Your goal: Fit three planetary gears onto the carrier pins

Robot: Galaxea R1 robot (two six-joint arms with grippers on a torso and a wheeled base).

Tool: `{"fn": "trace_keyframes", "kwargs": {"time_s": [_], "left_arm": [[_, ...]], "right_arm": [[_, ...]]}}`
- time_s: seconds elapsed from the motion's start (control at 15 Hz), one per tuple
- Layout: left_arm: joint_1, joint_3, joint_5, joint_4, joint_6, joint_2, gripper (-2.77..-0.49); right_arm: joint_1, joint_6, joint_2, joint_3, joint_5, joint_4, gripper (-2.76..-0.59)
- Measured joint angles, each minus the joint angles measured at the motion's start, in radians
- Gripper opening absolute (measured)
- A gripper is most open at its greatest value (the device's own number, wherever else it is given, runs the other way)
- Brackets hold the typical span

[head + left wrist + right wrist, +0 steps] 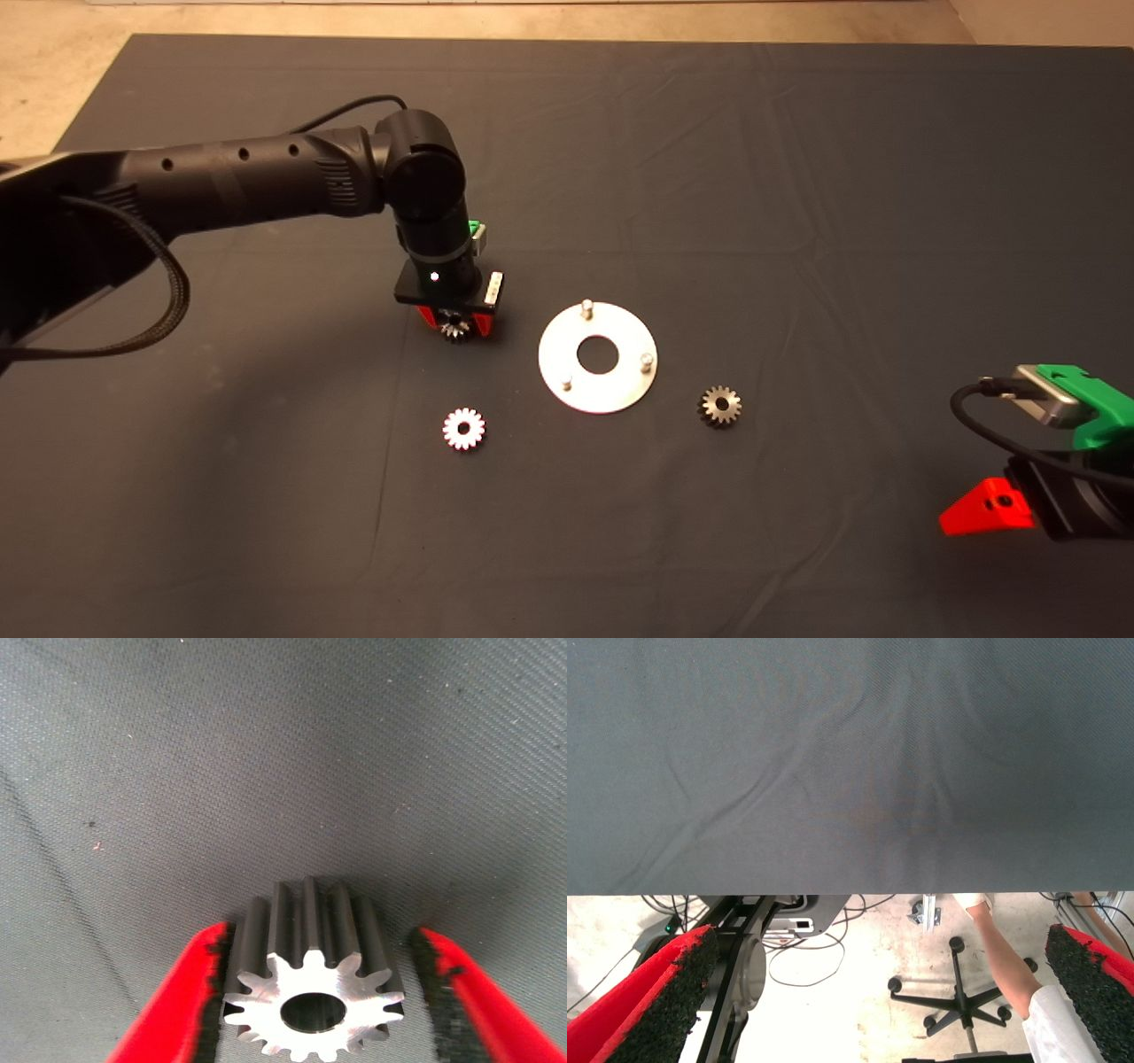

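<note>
The right claw (988,512) waits at the tabletop's lower right edge, fingers spread wide. The left claw (454,324) brackets 1 planetary gear (310,992), narrowly apart, left of the disc (598,357) with 3 bare carrier pins (586,307). 2 more gears (463,429) flank the disc.

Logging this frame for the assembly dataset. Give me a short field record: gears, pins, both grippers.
gears on pins: none
carrier disc: flat on the mat, three carrier pins upright and bare
gear at left gripper: between the fingers of the left gripper, left of the disc; one finger touches it, a gap shows at the other
loose gear, bright: flat on the mat, lower left of the disc
loose gear, dark: flat on the mat, right of the disc
right gripper: open, parked at lower right edge
</note>
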Motion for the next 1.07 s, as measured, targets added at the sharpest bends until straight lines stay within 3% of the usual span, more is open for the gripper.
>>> {"fn": "trace_keyframes", "kwargs": {"time_s": [0.33, 1.07], "left_arm": [[0.000, 0.001, 0.004, 0.000, 0.000, -0.004, -2.14], [0.000, 0.026, 0.010, 0.006, 0.000, -0.011, -2.28]], "right_arm": [[0.000, 0.000, 0.000, 0.000, 0.000, 0.000, -0.60], [0.000, 0.000, 0.000, 0.000, 0.000, 0.000, -0.60]]}}
